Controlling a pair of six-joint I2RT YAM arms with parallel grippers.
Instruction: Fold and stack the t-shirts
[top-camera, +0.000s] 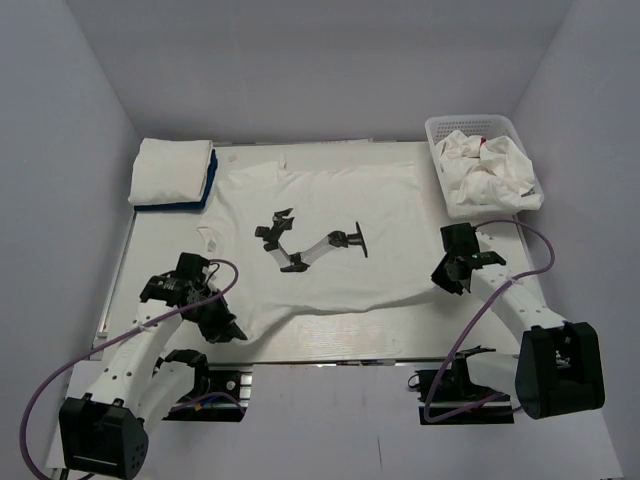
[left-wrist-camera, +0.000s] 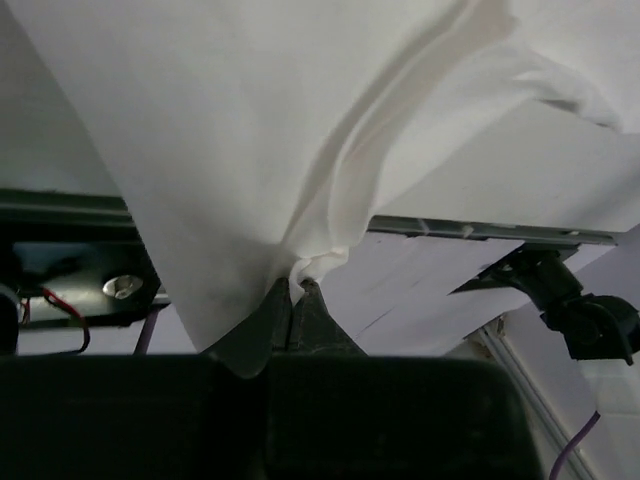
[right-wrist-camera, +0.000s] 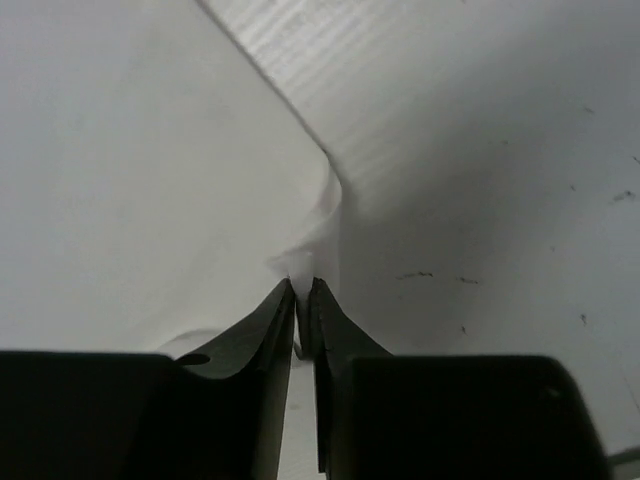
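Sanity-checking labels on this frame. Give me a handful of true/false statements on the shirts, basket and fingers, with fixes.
1. The left fingers pinch a fold of the spread t-shirt. True.
2. The mesh basket is empty. False: crumpled shirts, mostly white, fill it.
3. At the far left a folded white shirt lies on a blue shirt. True.
4. The spread t-shirt is plain white. False: it has a black print in its middle.
5. The right fingers are spread wide with nothing between them. False: they stand close together on a fold of white cloth.
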